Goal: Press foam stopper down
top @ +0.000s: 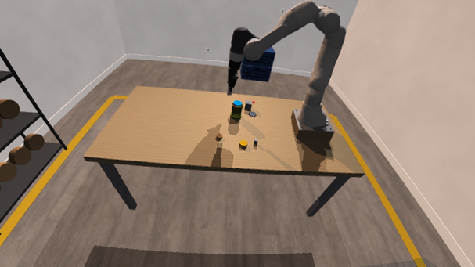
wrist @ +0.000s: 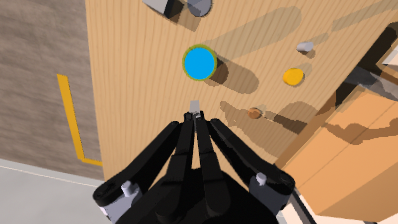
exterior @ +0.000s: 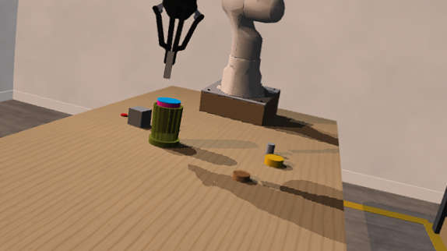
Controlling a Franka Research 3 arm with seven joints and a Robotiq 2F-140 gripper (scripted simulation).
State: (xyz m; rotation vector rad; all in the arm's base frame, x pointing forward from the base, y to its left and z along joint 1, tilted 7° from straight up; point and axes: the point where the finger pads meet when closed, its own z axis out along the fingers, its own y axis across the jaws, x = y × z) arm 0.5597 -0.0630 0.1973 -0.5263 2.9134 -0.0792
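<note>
An olive ribbed jar [top: 236, 112] [exterior: 165, 125] stands upright on the table. Its foam stopper [top: 237, 103] [exterior: 168, 101] [wrist: 199, 62] has a blue top and a magenta side and sticks up above the rim. My gripper [top: 230, 89] [exterior: 168, 70] [wrist: 195, 107] is shut and empty. It hangs well above the table, above and a little to one side of the jar, apart from the stopper.
A grey cube [top: 248, 105] [exterior: 139, 116], a grey disc [top: 252, 113] and a small red dot [exterior: 123, 114] lie by the jar. A yellow disc [top: 243, 144] [exterior: 273, 160] [wrist: 293, 76], a small grey cylinder [top: 255, 143] [exterior: 270, 148] and a brown disc [top: 219, 136] [exterior: 241, 175] lie farther off. The robot base [top: 312, 127] stands at the table edge.
</note>
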